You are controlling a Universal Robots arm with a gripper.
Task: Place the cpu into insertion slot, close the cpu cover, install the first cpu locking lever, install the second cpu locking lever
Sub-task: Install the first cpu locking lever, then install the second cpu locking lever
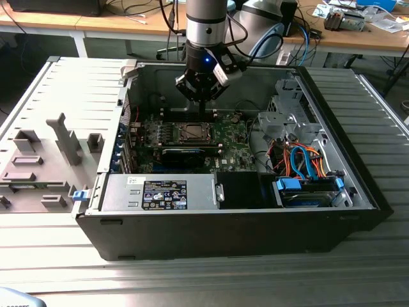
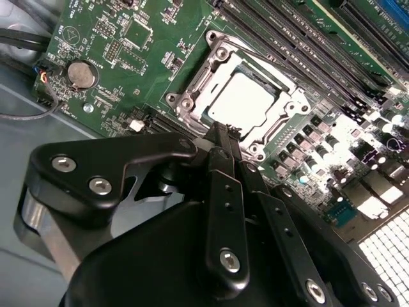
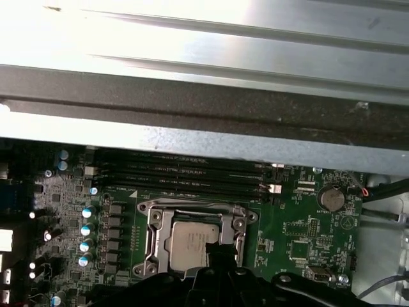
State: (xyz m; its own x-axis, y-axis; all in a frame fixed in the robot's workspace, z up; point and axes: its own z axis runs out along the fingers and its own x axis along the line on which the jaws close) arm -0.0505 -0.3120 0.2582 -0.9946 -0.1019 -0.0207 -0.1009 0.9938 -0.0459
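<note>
Your gripper (image 2: 220, 137) hangs low inside the open computer case (image 1: 332, 211), right over the far side of the insertion slot (image 2: 246, 99), which makes sense if the work in hand is at the socket's frame rather than at the chip itself. In the second wrist view its fingers (image 2: 223, 160) come together to a narrow tip with no gap between them, and nothing sits between them, so I read it as closed and empty, used more like a prod than a clamp.

The cpu (image 2: 244, 101) already lies in the insertion slot: you see its pale silvery-grey top, flat and square, sitting level in both wrist views. The cpu cover (image 2: 281, 121) looks folded down around it, a thin bright metal frame whose window lets the chip's top show through. I cannot tell from these views whether either locking lever is hooked.

The socket sits amid the green motherboard (image 2: 115, 57), beside the long black memory slots (image 2: 300, 45), and a round coin battery (image 2: 82, 75) lies well apart from it. The case rests on a ribbed metal table (image 1: 192, 281).
</note>
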